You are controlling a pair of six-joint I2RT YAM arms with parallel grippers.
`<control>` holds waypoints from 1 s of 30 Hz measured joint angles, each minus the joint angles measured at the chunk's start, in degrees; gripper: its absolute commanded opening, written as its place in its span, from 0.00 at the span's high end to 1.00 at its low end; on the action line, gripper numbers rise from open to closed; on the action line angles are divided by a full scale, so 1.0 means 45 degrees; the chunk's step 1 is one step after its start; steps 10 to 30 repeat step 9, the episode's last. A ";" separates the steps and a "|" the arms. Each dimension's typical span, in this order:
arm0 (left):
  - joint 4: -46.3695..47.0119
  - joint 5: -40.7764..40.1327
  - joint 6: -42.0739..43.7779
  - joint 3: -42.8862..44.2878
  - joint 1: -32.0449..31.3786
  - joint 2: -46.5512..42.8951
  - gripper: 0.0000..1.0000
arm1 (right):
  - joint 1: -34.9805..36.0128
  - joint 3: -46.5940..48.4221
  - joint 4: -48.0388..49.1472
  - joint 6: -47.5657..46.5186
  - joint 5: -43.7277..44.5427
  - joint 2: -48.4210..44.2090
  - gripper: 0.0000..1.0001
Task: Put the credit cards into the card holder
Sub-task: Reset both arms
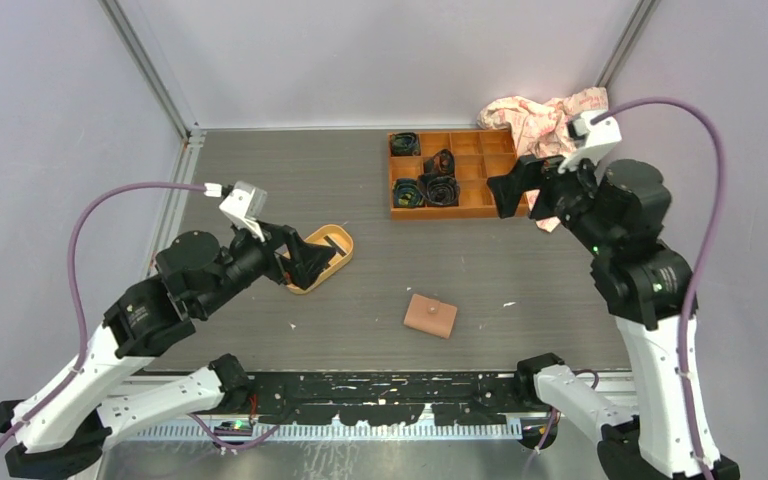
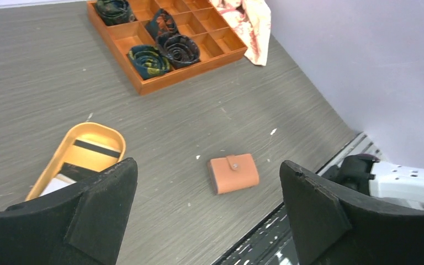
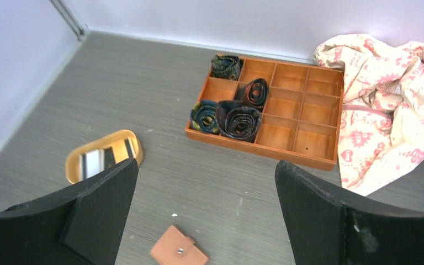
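None of the credit cards (image 2: pixel 95 148) is in the card holder (image 1: pixel 430 316) as far as I can see. At least two, white and black-striped, lie in the yellow tray (image 2: pixel 55 157), and the holder lies snapped shut on the table (image 1: pixel 260 170), apart from the tray. My left hand (image 1: pixel 310 262) hangs over the tray's near end, fingers spread wide around nothing, and my right hand (image 1: pixel 518 188), equally wide and empty, is raised beside the wooden box (image 1: pixel 455 211). I judge the whole job left: unsnapping the holder, lifting each card, sliding it into a pocket.
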 measured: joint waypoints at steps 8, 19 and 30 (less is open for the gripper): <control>-0.1841 -0.0204 0.0670 0.0884 0.0000 0.0306 0.00 | -0.0146 0.1413 -0.1321 0.1540 0.0393 -0.0578 0.01; -0.1962 -0.0199 0.0714 0.0884 0.0005 0.0316 0.00 | -0.0199 0.1481 -0.1384 0.1540 0.0374 -0.0583 0.01; -0.1962 -0.0199 0.0714 0.0884 0.0005 0.0316 0.00 | -0.0199 0.1481 -0.1384 0.1540 0.0374 -0.0583 0.01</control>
